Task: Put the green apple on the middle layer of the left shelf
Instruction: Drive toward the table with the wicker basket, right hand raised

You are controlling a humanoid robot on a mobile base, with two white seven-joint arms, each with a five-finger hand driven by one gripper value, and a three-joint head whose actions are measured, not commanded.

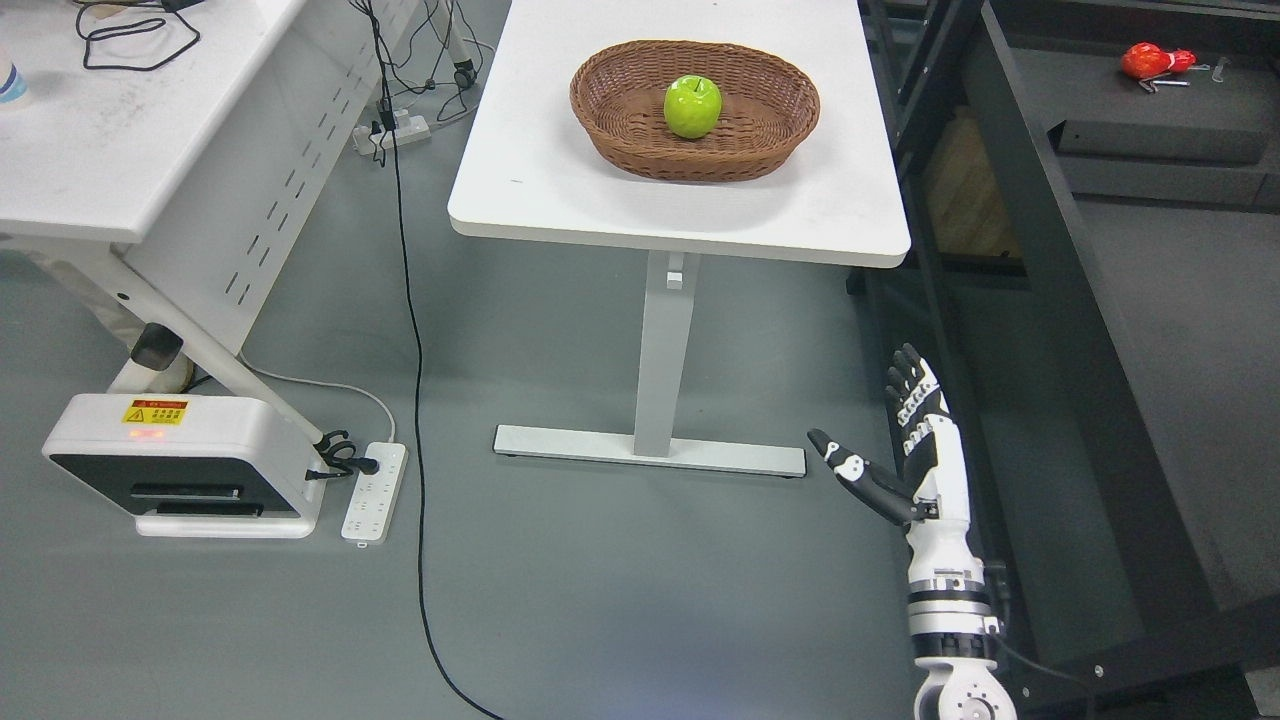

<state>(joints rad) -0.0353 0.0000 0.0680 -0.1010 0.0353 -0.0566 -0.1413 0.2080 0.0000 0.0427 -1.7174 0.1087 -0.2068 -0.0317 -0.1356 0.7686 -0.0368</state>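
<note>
- Apple [692, 106]: green, upright w/ stem dip on top, sitting in the basket [610, 120], roughly centre of it, upper middle of frame.
- Basket: brown wicker, oval, on the white table [560, 190]; sits about midway across the table, clear of the front edge.
- Table: single white post leg and flat foot bar on grey floor, mid frame.
- Right hand [905, 455]: lower right of frame, arm coming up from the bottom edge. Fingers [908, 385] straight and pointing up-frame, thumb stuck out to the left; spread, holding nothing. Well apart from apple and table, down at floor level in the pic, just beside the dark shelf frame [1040, 300].
- Shelf frame: black, runs down the right side; a red object [1155, 62] lies on a dark surface at upper right, too small to ID.
- 2nd white desk [120, 130] at upper left w/ black cable loops on top.
- White box [170, 465] w/ yellow warning label at lower left, power strip [375, 492] just beside it.
- Black cable [415, 400] runs down the floor left of the table.
</note>
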